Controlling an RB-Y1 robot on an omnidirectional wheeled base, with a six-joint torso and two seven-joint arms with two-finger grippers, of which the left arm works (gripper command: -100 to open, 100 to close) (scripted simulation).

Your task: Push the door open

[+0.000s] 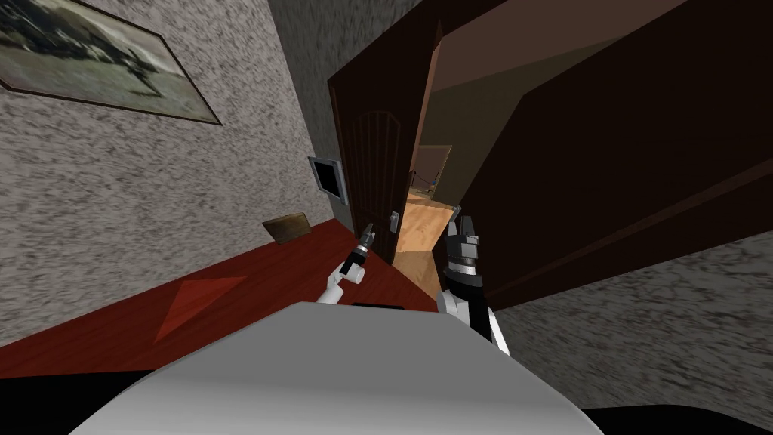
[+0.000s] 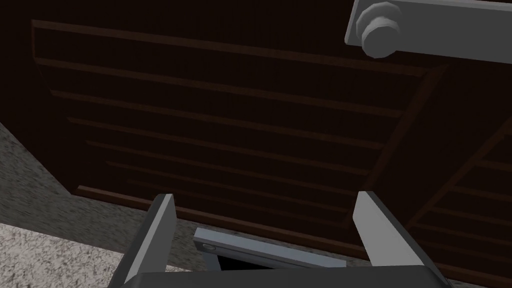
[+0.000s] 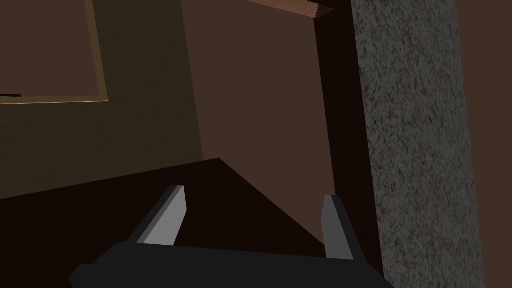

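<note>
Door (image 1: pixel 374 177): dark brown slatted leaf, standing ajar straight ahead, hinge side toward my left. A narrow gap at its handle edge shows the light floor (image 1: pixel 419 226) of the next room. The grey handle (image 2: pixel 378 30) sits at that free edge. The left gripper (image 1: pixel 368 234) is close to the leaf, low and just beside the handle. The left wrist view looks square onto the slats, and I cannot tell contact from a small gap. Its fingers (image 2: pixel 156 235) are spread wide with nothing between them. The right gripper (image 1: pixel 462 224) hovers at the gap next to the dark door frame (image 1: pixel 574 174), its fingers (image 3: pixel 167 220) likewise wide apart and empty. A speckled wall (image 3: pixel 415 150) runs alongside the frame. Judgement: the opening is partly made and too narrow to pass through, so the push has most of its travel left. Risks: the thin blade tips could skate along the slat ridges or snag under the handle if the push goes in at an angle. Pressing close to the hinge side would need far more force. The right arm sits tight to the frame and could scrape it if the base advances. A grey-framed panel (image 1: pixel 329 177) on the wall beside the hinge may be struck if the left elbow swings out.
</note>
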